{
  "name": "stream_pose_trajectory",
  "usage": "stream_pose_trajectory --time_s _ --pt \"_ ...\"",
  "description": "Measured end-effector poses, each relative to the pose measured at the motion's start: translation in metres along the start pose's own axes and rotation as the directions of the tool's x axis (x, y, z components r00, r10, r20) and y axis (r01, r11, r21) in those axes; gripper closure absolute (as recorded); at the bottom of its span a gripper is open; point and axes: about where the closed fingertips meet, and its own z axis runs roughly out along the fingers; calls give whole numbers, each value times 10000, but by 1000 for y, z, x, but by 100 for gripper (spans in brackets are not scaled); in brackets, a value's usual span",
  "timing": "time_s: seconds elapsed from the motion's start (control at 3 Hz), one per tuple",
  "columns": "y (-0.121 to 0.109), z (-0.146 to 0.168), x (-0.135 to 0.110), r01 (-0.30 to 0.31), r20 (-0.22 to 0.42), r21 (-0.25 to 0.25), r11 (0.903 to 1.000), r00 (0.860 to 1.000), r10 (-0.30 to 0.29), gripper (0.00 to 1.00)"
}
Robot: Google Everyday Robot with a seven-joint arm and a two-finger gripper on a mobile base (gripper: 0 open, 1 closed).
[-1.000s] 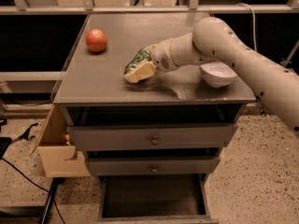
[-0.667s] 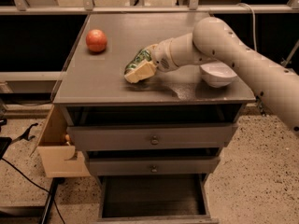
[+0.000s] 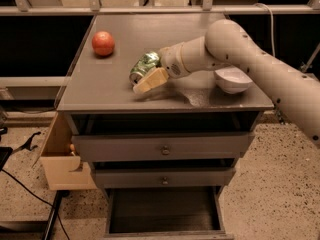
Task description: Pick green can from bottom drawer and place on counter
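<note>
Grey cabinet on a speckled floor, its bench (image 3: pixel 112 86) lit from above: that is where the action sits. We see the bottom drawer (image 3: pixel 165 211) pulled open and dark inside, with nothing in it that we can make out. The can (image 3: pixel 144 65) is already up at the bench, near the front and about midway across, tilted. The end effector (image 3: pixel 146 73) is open around the can; one tan finger (image 3: pixel 151 80) shows along its near side, while the other is hidden behind it. The arm (image 3: pixel 260 64) reaches in from the right, passing over a white bowl (image 3: pixel 232 80). A red apple (image 3: pixel 103 43) sits well apart at the back left.

Set against the views from a second ago, we find the end effector opened and the can shifted. The arm holds the same pose, and apple and bowl have not shifted.

We read that change as the placing step near its end: the can has left the drawer and reached the bench. We cannot tell whether the can rests on the bench or hangs just above. Pulling clear of it is what we judge remains.
</note>
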Motion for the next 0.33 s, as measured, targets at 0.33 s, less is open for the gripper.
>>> stream_pose_trajectory --time_s 0.33 --pt "0 0 0 0 0 0 10000 10000 0 0"
